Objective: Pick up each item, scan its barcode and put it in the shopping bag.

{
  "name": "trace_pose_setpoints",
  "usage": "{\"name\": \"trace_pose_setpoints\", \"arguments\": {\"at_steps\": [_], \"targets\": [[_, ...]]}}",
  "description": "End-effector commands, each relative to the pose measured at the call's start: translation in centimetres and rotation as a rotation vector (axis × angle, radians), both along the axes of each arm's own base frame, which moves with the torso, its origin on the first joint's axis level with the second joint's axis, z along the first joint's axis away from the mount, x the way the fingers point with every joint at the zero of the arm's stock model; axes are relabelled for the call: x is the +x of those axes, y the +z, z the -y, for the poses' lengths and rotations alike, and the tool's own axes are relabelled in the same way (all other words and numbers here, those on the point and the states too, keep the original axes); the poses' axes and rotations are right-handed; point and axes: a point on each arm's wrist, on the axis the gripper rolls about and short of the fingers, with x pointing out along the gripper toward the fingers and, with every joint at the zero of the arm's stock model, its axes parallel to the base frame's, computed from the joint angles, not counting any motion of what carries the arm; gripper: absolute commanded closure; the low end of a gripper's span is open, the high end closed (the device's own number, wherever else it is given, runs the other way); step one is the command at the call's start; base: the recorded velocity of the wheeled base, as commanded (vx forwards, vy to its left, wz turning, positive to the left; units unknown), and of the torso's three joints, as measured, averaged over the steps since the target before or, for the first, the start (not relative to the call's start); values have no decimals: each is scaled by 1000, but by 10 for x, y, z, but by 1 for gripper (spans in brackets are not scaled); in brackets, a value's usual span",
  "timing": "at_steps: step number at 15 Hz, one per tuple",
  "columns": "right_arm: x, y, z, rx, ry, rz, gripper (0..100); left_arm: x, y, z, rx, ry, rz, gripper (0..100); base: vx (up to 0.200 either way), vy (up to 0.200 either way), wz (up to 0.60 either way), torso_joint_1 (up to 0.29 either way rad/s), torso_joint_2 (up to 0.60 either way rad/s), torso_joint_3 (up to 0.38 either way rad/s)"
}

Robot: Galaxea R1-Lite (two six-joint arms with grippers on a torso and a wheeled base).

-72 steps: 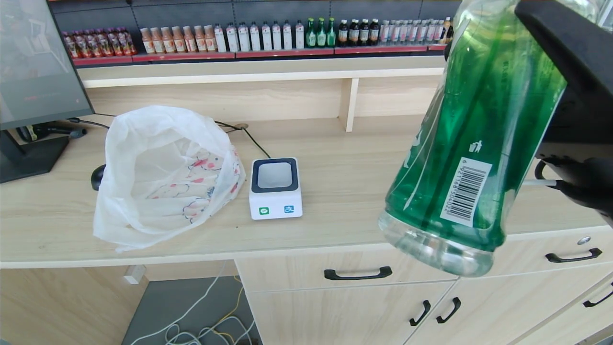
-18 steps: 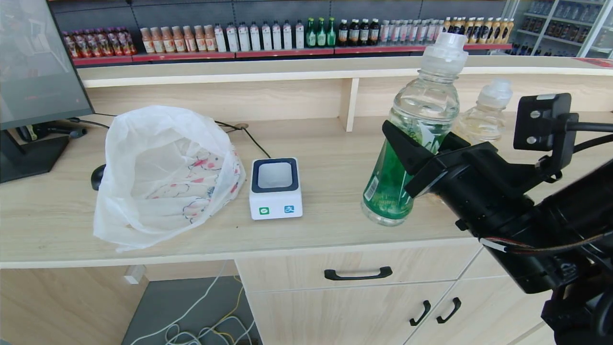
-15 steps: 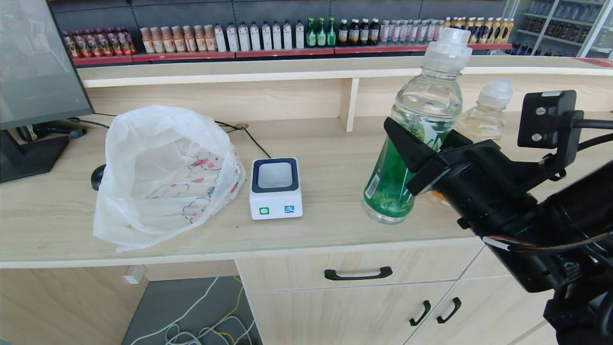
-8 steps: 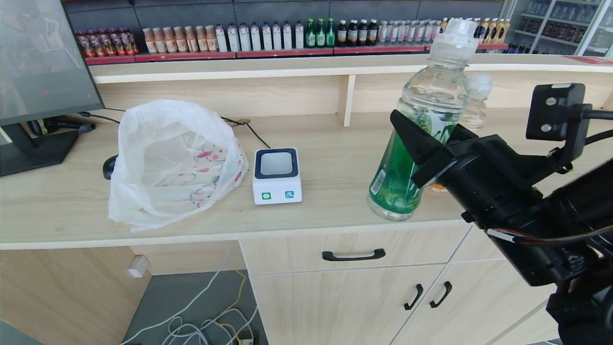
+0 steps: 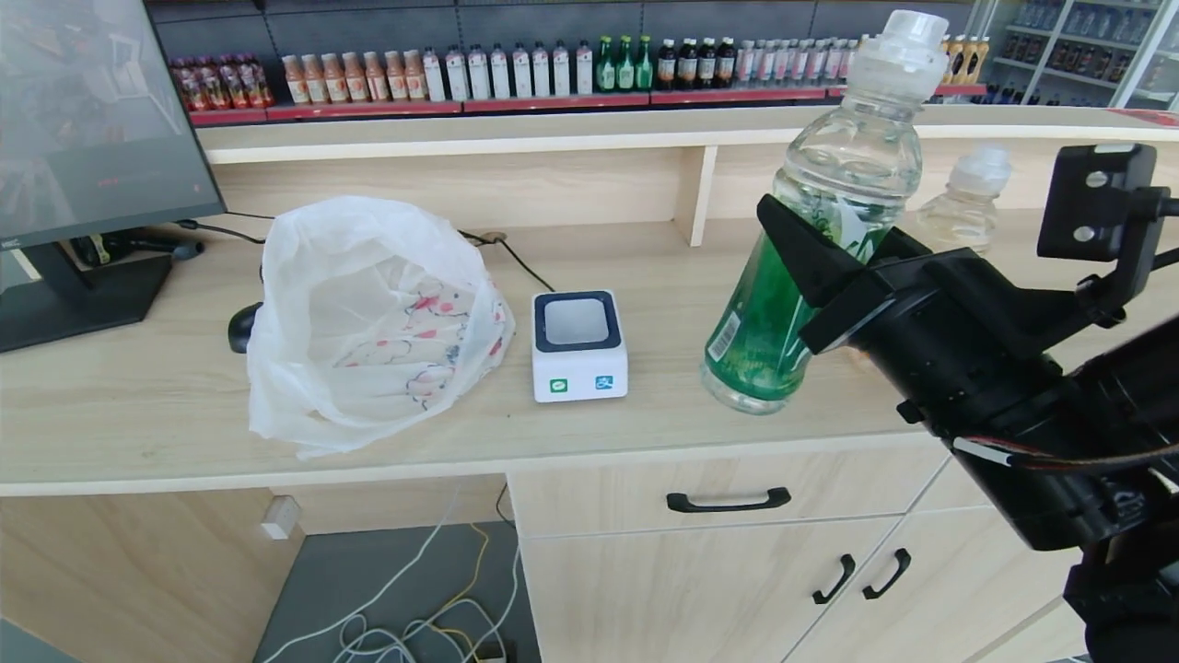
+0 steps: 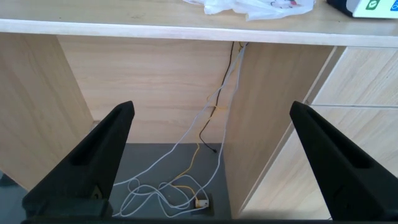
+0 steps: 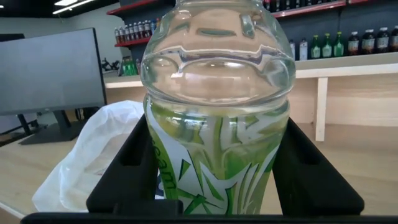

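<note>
Head view. Counter (image 5: pixel 138 414): wood top, with the task's things along its front half.

Shopping bag (image 5: pixel 368 313): thin white film, slumped toward the left front edge, mouth open to the front. Only printed film is visible inside; no item can be made out.

Green bottle (image 5: pixel 783 313): near the front edge, right of centre, roughly upright with the cap on. Whether its base touches the counter, cannot tell. The right gripper (image 5: pixel 815 262) is clamped across its labelled body, below the clear shoulder. The fill level is unclear.
- Judgement: smooth round plastic, likely slippery, and the walls will give if squeezed.
- Judgement: the labelled waist is the sound place to hold it.

Scanner (image 5: pixel 580 345): white box, window up, between bag and bottle.

Second clear bottle (image 5: pixel 967 198): toward the rear right.

Left gripper (image 6: pixel 211 112): fingers spread wide, above and in front of the counter's front edge.
</note>
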Motion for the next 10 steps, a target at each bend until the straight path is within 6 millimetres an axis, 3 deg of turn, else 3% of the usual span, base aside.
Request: {"name": "trace_pose_setpoints", "arguments": {"at_steps": [1,8,10], "targets": [[0,0,0,0,-1,1,100,0,0,0,0,1,0,0,0,200,0,-7,-2,2],[-1,2,1,5,-2,5,100,0,0,0,-2,1,0,0,0,200,0,2,3,3],[0,2,0,4,-2,4,100,0,0,0,-3,1,0,0,0,0,0,0,0,0]]}}
